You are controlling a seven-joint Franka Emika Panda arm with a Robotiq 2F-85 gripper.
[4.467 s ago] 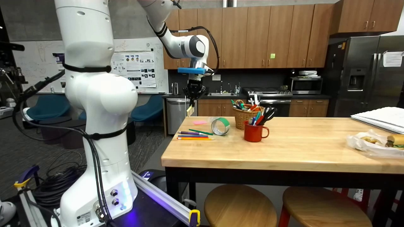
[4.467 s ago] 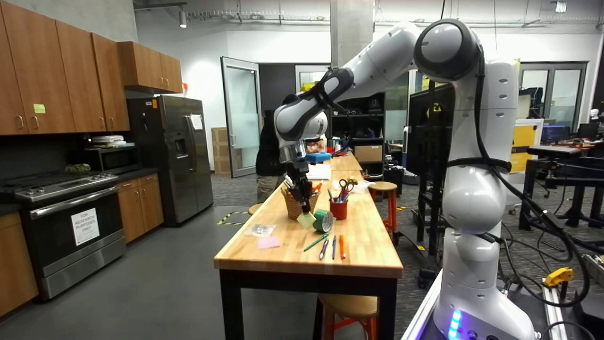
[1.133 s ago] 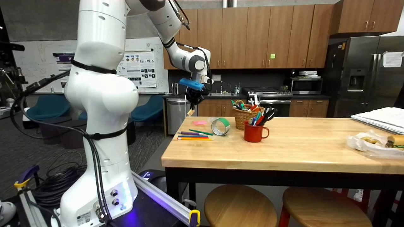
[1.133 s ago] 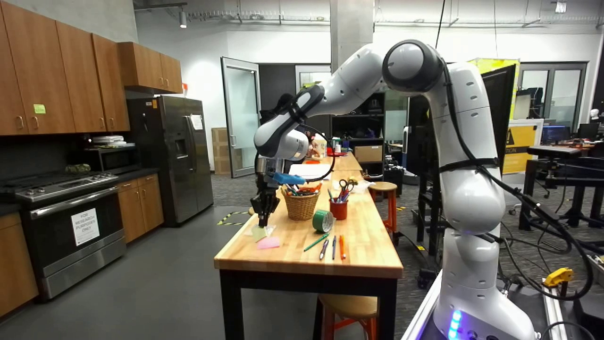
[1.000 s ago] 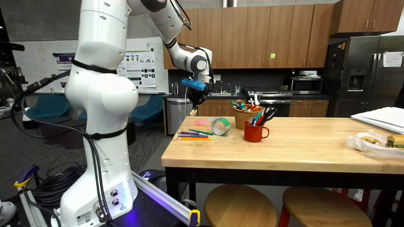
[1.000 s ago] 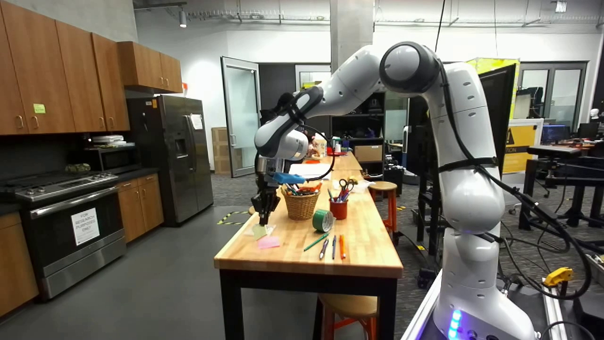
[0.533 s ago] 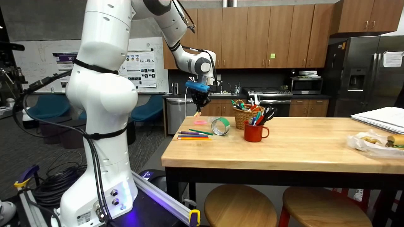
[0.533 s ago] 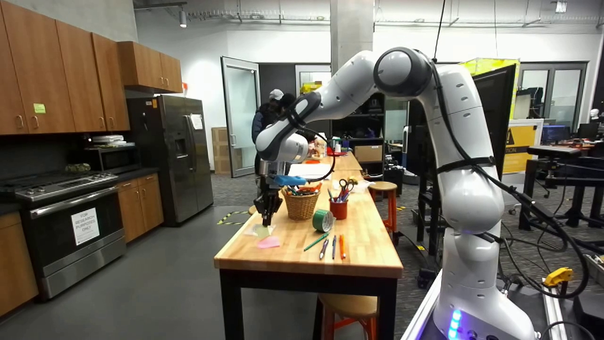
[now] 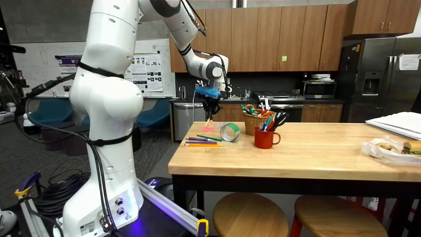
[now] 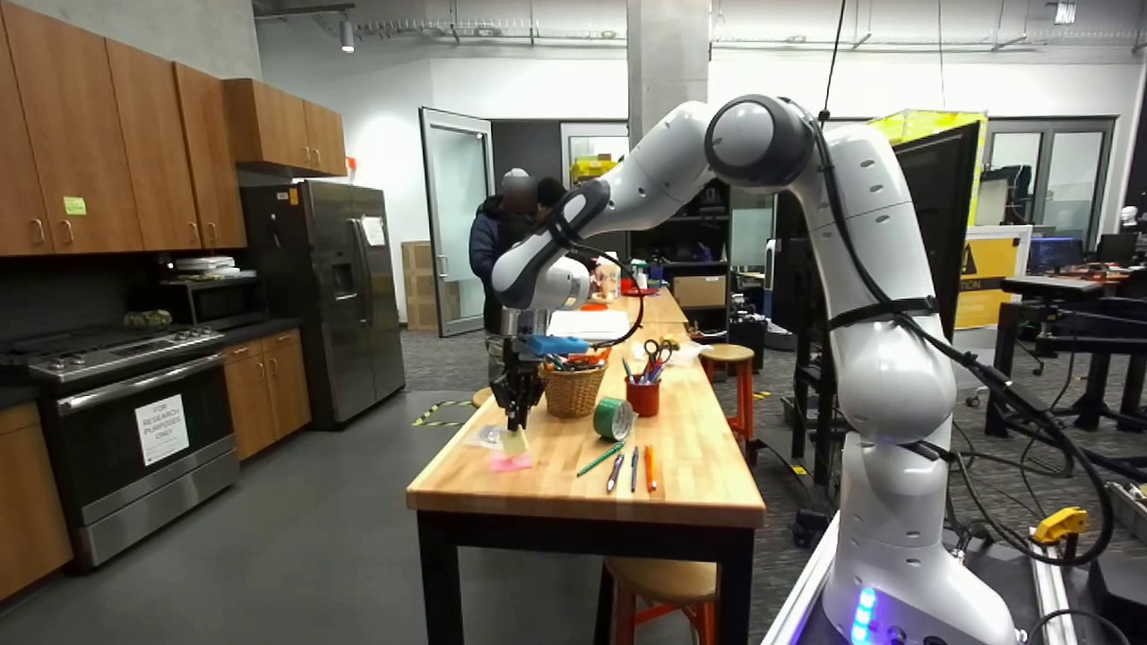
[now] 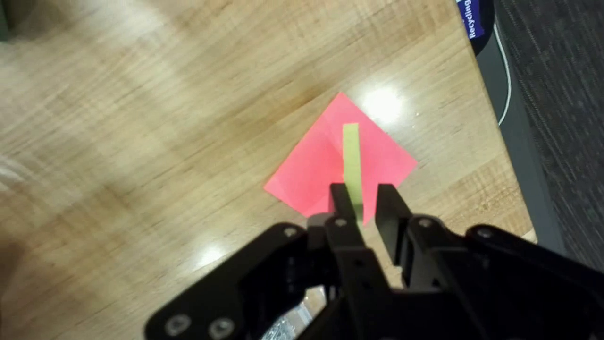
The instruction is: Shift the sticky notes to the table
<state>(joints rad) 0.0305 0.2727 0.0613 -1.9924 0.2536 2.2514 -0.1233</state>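
Note:
A yellow sticky note (image 11: 351, 146) is seen edge-on in the wrist view, along the inner face of my gripper's left finger. It also shows under the fingertips in both exterior views (image 9: 207, 122) (image 10: 514, 442). My gripper (image 11: 362, 189) is open, with a visible gap between the note and the right finger. I cannot tell whether the note clings to the left finger or stands on what is below. A pink sticky note (image 11: 306, 170) lies flat on the light-wood table (image 11: 141, 189), directly under the yellow note. The pink note shows in both exterior views (image 9: 208, 128) (image 10: 509, 462).
A wicker basket (image 10: 573, 394) of pens and a green tape roll (image 10: 609, 418) stand beside the gripper. A red mug (image 9: 264, 140) and several pencils (image 9: 202, 142) are nearer. A clear packet (image 10: 488, 436) lies near the notes. A person (image 10: 488, 242) stands behind.
My gripper has moved from beside the basket and tape to over the pink note, carrying the yellow note along. In the last second it moved down and across toward the pink note.

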